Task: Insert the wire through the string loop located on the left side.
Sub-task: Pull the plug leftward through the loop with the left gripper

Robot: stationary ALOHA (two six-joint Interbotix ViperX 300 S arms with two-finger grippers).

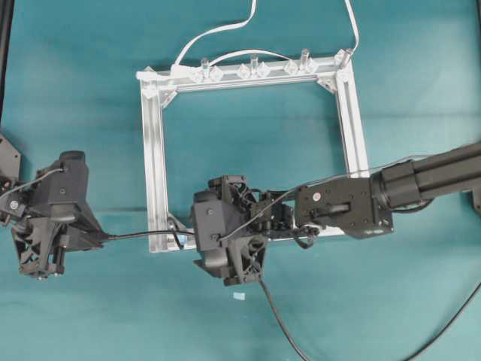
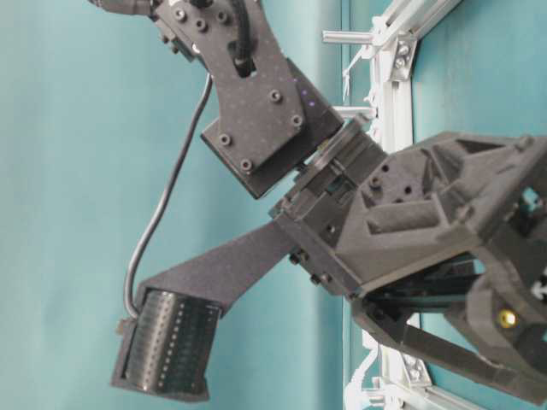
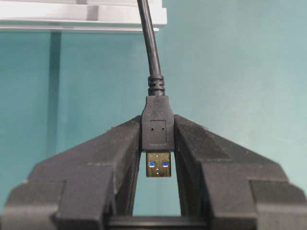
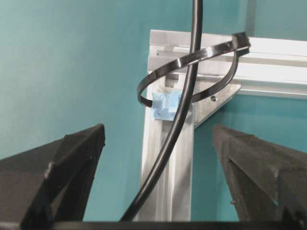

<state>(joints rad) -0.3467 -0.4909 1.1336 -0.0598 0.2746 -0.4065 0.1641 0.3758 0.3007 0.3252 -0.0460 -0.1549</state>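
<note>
I'm gripping the wire's (image 3: 152, 57) plug in my left gripper's (image 3: 157, 143) jaws, right gripper (image 4: 156, 177) gaping empty, drawing it squarely clear of the string loop (image 4: 192, 64).

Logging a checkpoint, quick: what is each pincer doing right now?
Left pincer: closed on the wire's plug.
Right pincer: open, holding nothing; the wire passes between its fingers, through the string loop.

Frame on the teal bench (image 1: 83, 90)

A square aluminium frame (image 1: 155, 158) lies flat; metal pegs line its far rail, white cables (image 1: 218, 30) trail beyond, blue tape (image 4: 163, 106) marks one corner.
</note>
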